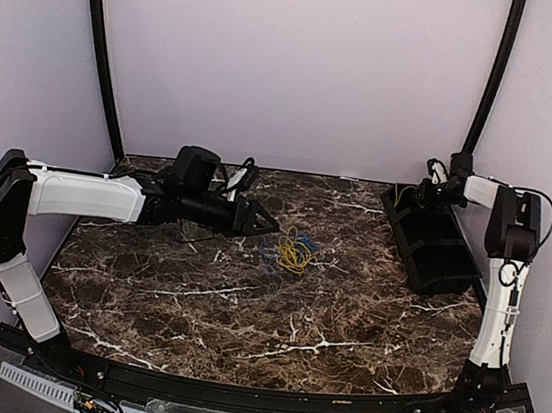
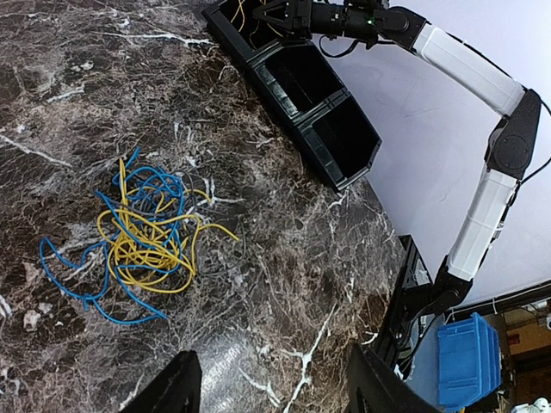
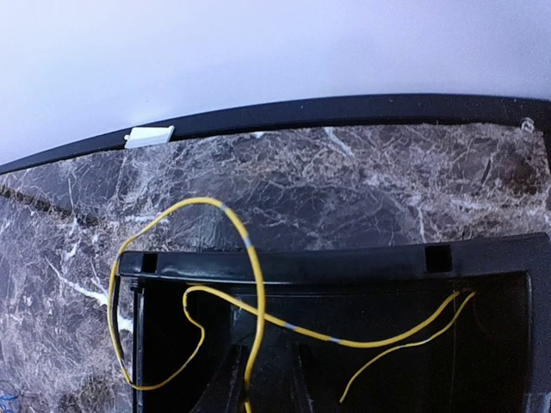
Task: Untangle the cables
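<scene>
The left jaws are held wide apart near the tangled cables point(image 2: 142, 232) on the bench point(image 1: 243, 313), likely for the next pick, while one yellow cable point(image 3: 258, 284) is hung over the tray point(image 3: 344, 256) between the right jaws, whose grip cannot be told.
</scene>
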Action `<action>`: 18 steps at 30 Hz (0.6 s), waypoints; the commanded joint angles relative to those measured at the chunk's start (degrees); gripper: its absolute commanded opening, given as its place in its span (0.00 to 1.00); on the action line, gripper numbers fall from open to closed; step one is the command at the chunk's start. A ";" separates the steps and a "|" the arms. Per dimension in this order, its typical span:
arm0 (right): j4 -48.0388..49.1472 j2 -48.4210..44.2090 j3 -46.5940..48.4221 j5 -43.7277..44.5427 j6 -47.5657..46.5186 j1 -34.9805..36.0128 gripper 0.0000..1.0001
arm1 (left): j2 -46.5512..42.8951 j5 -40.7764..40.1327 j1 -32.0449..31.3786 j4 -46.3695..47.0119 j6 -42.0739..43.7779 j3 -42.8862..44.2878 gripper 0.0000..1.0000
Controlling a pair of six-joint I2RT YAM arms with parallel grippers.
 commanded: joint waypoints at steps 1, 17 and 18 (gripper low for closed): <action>-11.05 -4.11 1.05 -1.20 -1.41 0.45 0.23 | -0.52 0.54 -0.21 1.04 0.69 1.35 0.61; -25.18 -13.12 2.71 6.01 -8.98 0.44 0.46 | 1.65 2.65 -0.24 2.12 1.14 2.60 0.61; -24.69 -13.39 2.70 7.00 -9.45 0.42 0.46 | 1.64 2.68 -0.28 2.10 1.15 2.52 0.61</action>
